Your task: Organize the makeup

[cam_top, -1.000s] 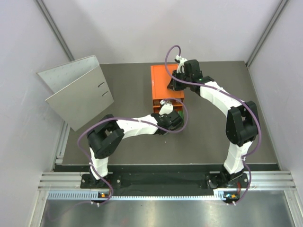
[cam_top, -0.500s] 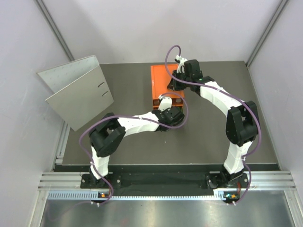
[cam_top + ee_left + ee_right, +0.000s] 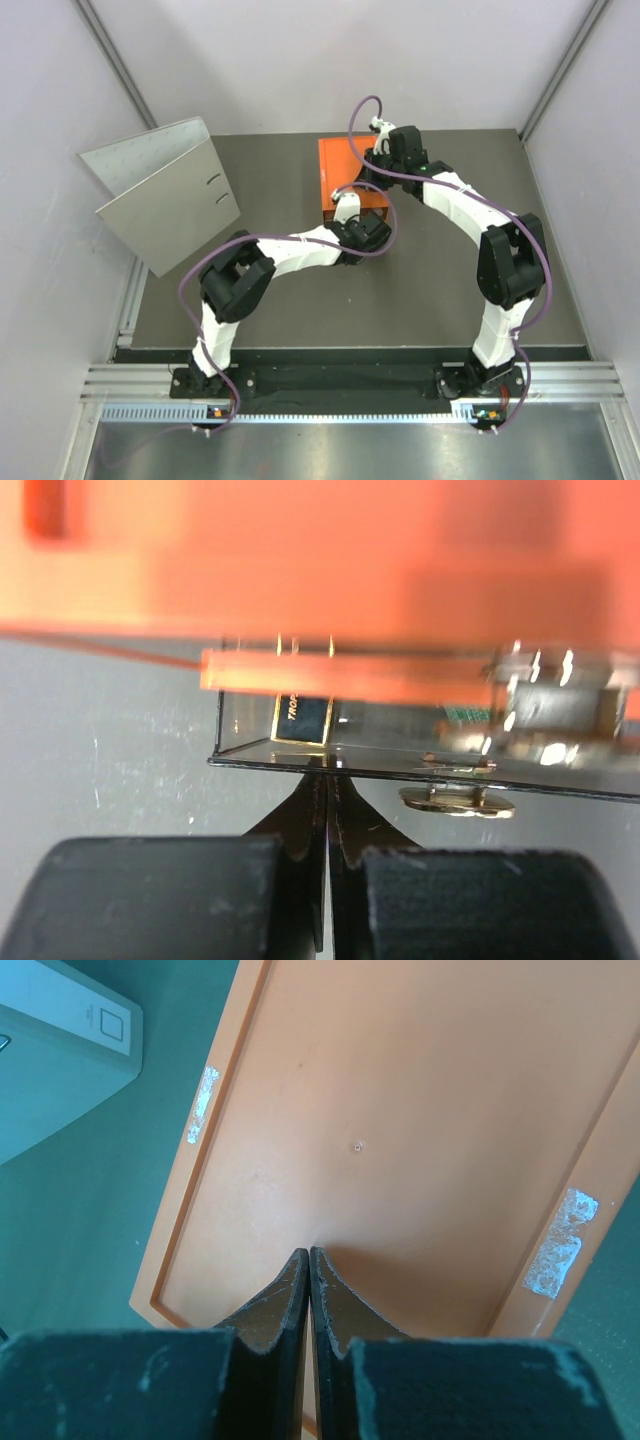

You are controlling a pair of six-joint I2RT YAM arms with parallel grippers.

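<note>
- Black-and-gold flat cosmetic case (image 3: 302, 720): lies inside the clear plastic drawer (image 3: 245, 725) at the bottom front of the large orange plastic box (image 3: 345, 175). It shows gold lettering on its near face in the left wrist view.
- Green item (image 3: 466, 714): lies in the same drawer, to the right of the flat case. It is too blurred to tell what kind of item it is.
- Shiny metal knob (image 3: 555, 715): sits on the front of the orange box's upper drawer.
- Left gripper (image 3: 327, 780): its two black fingers are pressed together with nothing between them. The tips meet the lower front edge of the drawer. From above, this gripper (image 3: 349, 210) sits against the front face of the orange box.
- Right gripper (image 3: 308, 1255): its fingers are likewise closed flat against each other and hold nothing. The tips rest on the recessed orange top of the box, near its front rim. From above it (image 3: 372, 181) stands over the right part of the box top.
- White residue patches (image 3: 557, 1243): stuck on the raised rims of the box top.
- Grey lever-arch binder (image 3: 165, 195): stands partly open, well to the left of the orange box.
- Dark grey table (image 3: 280, 300): carries the box and the binder.
</note>
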